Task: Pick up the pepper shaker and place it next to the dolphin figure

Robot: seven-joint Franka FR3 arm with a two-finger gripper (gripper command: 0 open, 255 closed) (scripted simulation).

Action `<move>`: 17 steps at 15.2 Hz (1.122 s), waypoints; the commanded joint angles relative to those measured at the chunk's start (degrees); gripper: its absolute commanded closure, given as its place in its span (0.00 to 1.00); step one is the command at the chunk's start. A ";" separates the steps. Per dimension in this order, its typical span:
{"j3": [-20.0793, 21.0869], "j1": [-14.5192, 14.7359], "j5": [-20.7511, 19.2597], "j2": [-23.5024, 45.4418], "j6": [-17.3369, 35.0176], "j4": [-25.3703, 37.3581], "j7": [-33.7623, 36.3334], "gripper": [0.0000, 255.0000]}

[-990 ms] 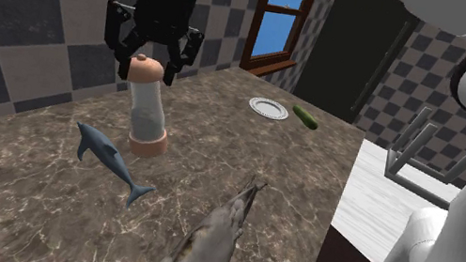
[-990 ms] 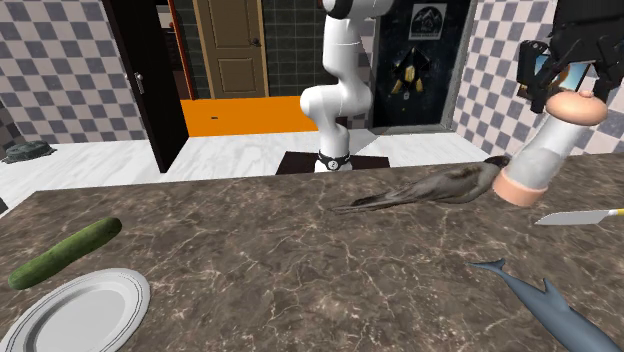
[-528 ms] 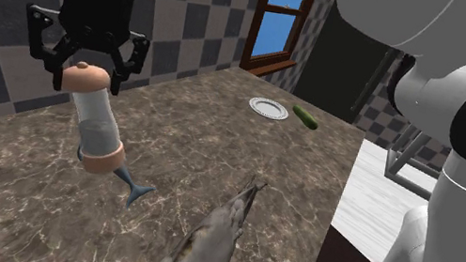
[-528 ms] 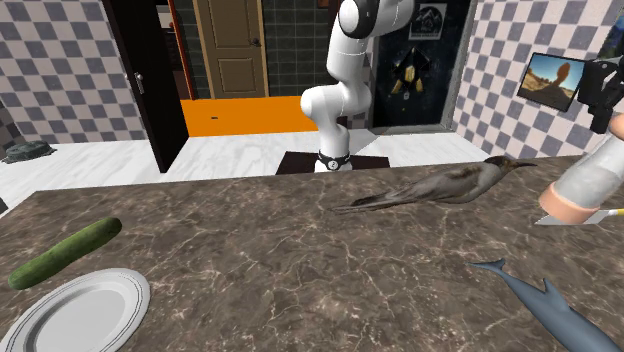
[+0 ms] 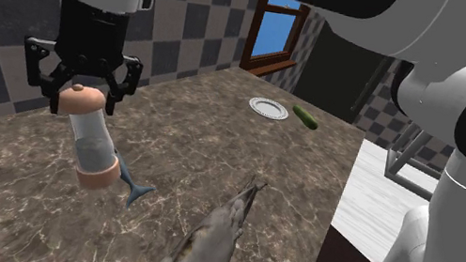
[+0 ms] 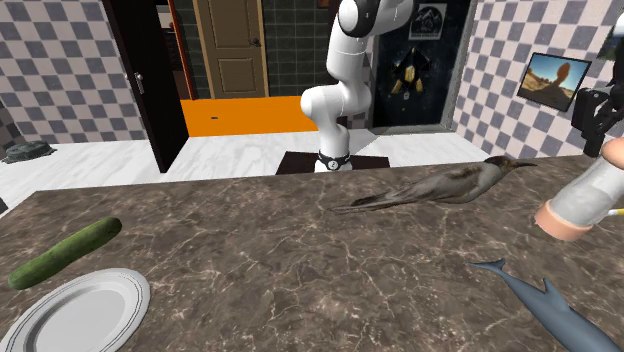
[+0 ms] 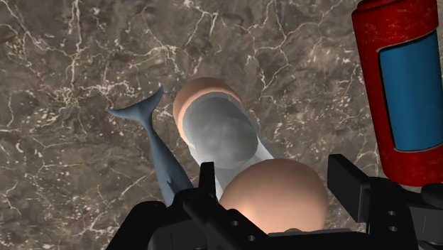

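Kitchen-type room w/ a dark brown marble-look countertop point(image 5: 11, 206), pale veins running across it. Black gripper point(image 5: 83, 93) was clamped on the rounded peach cap of the pepper shaker point(image 5: 92, 138), one finger each side. The shaker, w/ clear body and peach base, hung tilted over the counter, its base just beside the blue-grey dolphin figure point(image 5: 135, 187) and covering most of it in the shoulder view; can't tell if the base touched the surface.

Wrist view: shaker point(image 7: 220, 135) ran down from the gripper point(image 7: 273, 195), dolphin figure point(image 7: 160, 149) lying alongside it, and a red can w/ blue label point(image 7: 401, 85) near the other side.

A grey bird figure point(image 5: 211, 236) lay on the counter nearer the stand. Far end: white plate point(image 5: 268, 108) w/ a green cucumber point(image 5: 305, 117) just beside it.

Bkgd: grey checkered walls point(image 5: 12, 7), wood-framed window point(image 5: 281, 19) showing blue. Second exterior view: white arm point(image 6: 345, 80) behind the counter, brown door point(image 6: 230, 45), orange floor strip point(image 6: 240, 112), framed picture point(image 6: 552, 80) on the wall.
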 commanded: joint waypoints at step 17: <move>-0.24 -0.86 0.45 -0.81 14.34 -15.14 -1.04 1.00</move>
